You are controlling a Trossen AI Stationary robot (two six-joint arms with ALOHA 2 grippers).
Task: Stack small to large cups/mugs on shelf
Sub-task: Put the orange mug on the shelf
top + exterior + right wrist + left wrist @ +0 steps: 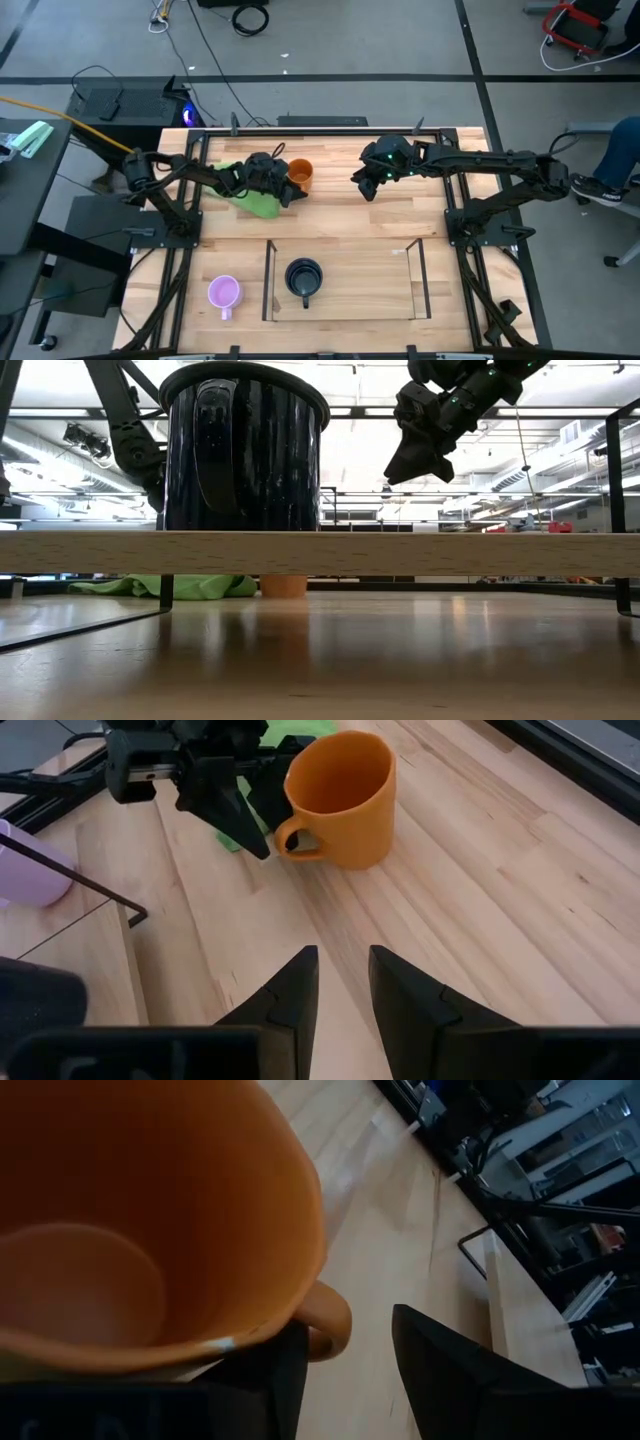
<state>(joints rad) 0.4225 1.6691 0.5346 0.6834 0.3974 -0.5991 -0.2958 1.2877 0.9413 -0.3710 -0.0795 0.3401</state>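
The orange mug [300,173] stands upright on the table at the far middle, beside a green cloth [252,203]. My left gripper [286,190] is open at the mug's near left side. Its fingers stand on either side of the mug's handle [330,1322], and I see no touch. My right gripper [364,186] is raised to the right of the mug, empty, its fingers a narrow gap apart [343,960]. The black mug [303,277] stands on the shelf [370,290]. The light purple mug [223,293] stands on the table left of the shelf.
The shelf's black wire side frames [268,280] and its raised wooden floor [420,552] stand at the near middle. The green cloth [170,586] lies under the left arm. Bare table lies between the orange mug and the shelf.
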